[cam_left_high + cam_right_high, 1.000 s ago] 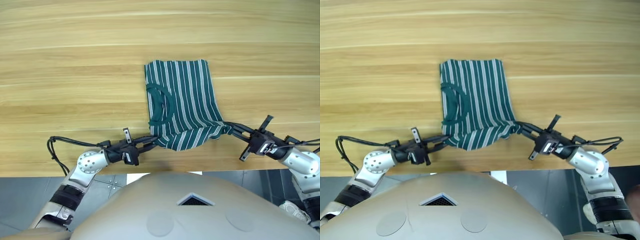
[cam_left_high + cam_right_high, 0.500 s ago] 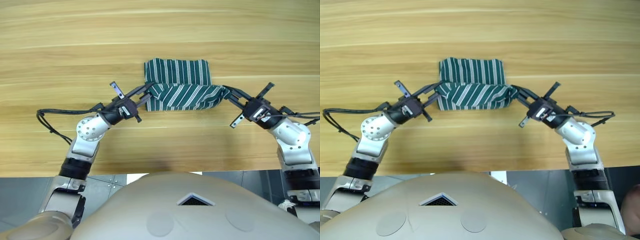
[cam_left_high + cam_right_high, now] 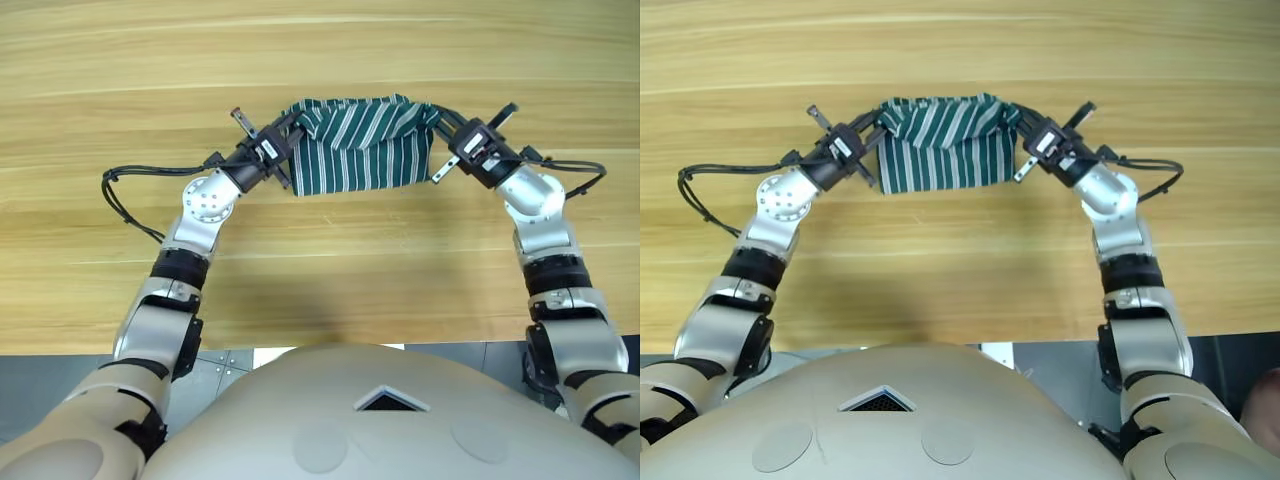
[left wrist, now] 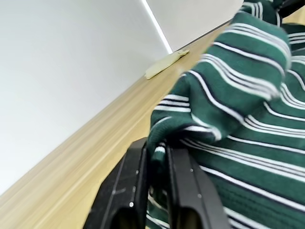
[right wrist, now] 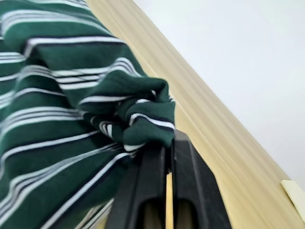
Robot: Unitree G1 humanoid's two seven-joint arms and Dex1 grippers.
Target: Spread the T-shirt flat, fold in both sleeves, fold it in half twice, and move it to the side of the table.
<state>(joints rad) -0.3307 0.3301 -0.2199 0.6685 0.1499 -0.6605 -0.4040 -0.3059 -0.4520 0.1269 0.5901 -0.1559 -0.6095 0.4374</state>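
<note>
On the wooden table point(image 3: 300, 50), about in the middle from left to right, lies the green T-shirt point(image 3: 360, 155) with thin white stripes. It is already folded into a small, wide bundle. Its top layer is lifted up and looks puffy, not flat. The left gripper point(image 3: 288, 128) has the far left corner and the right gripper point(image 3: 438, 118) has the far right corner. The left wrist view shows its two black fingers point(image 4: 133, 191) squeezed tight on a scrunched bit of cloth. The right wrist view shows those fingers point(image 5: 188, 191) pinched together on a wad of cloth too, with almost no gap. I think this is one of the folds in half, with the top flap held over the rest. A few things could go wrong from here. If one gripper lets go first, or the cloth slips out of one pinch, that side would drop and the fold would come out crooked. If the two arms pull away from each other too hard, the bottom layer could slide along the table and the edges would not line up. The corners are bunched up in the fingers, so they may leave lumps when they are set down. If one arm goes farther than the other, the bundle would twist.
</note>
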